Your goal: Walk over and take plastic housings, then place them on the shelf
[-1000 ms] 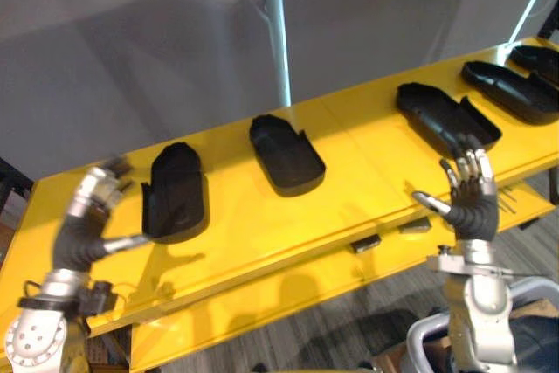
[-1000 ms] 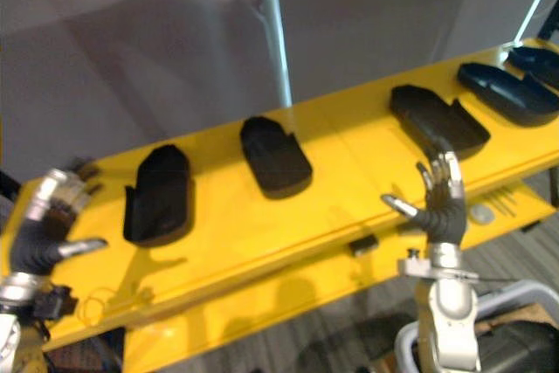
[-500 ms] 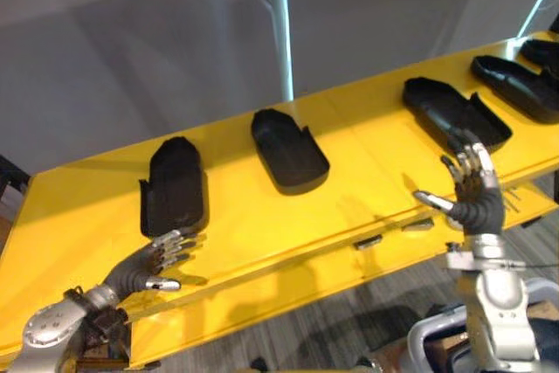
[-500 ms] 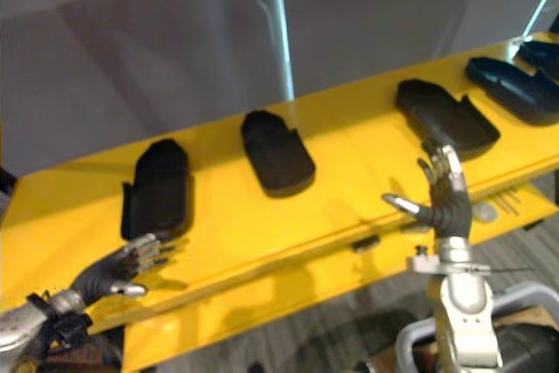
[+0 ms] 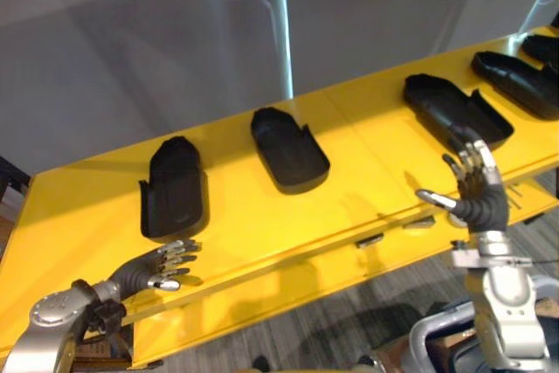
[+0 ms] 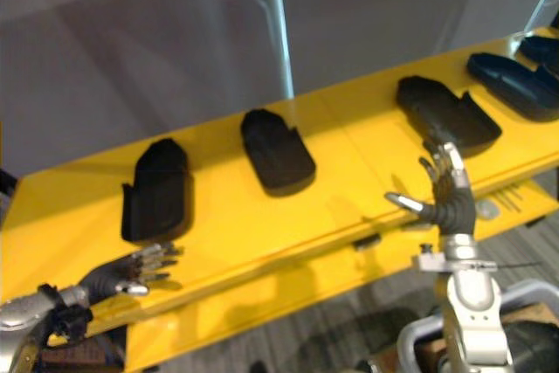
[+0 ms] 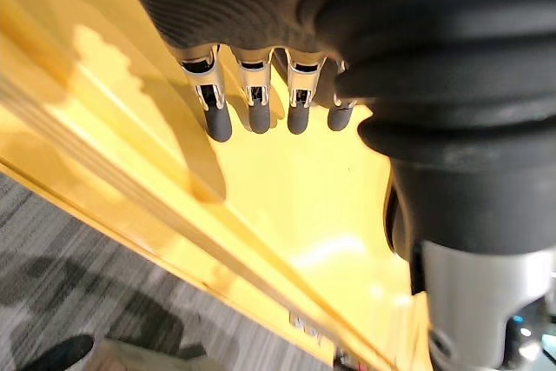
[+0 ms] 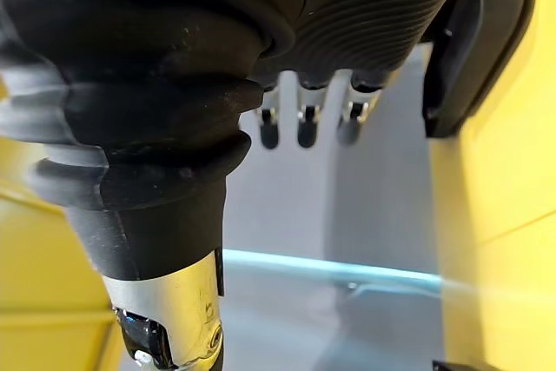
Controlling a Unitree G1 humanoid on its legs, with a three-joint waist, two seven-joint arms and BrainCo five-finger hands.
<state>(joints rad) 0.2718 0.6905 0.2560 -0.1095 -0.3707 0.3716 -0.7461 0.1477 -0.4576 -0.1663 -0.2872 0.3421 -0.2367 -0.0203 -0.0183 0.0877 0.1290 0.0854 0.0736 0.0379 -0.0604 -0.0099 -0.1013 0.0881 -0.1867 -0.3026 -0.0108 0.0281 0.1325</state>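
Several black plastic housings lie in a row on the yellow shelf (image 5: pixel 244 207): one at the left (image 5: pixel 173 188), one in the middle (image 5: pixel 288 148), one toward the right (image 5: pixel 454 109) and another at the far right (image 5: pixel 515 83). My left hand (image 5: pixel 157 266) hovers low over the shelf's front left, just below the left housing, fingers straight and empty; its fingers (image 7: pixel 254 97) show over bare yellow. My right hand (image 5: pixel 474 188) stands upright with spread fingers just in front of the right housing (image 8: pixel 478 41), holding nothing.
A lower yellow ledge (image 5: pixel 279 290) runs under the shelf's front edge, above grey carpet (image 5: pixel 349 329). A grey wall with a light vertical post (image 5: pixel 279 24) stands behind the shelf.
My left arm has dropped from raised beside the left housing to low over the shelf's front edge. The right hand has barely moved. The camera shifted slightly.
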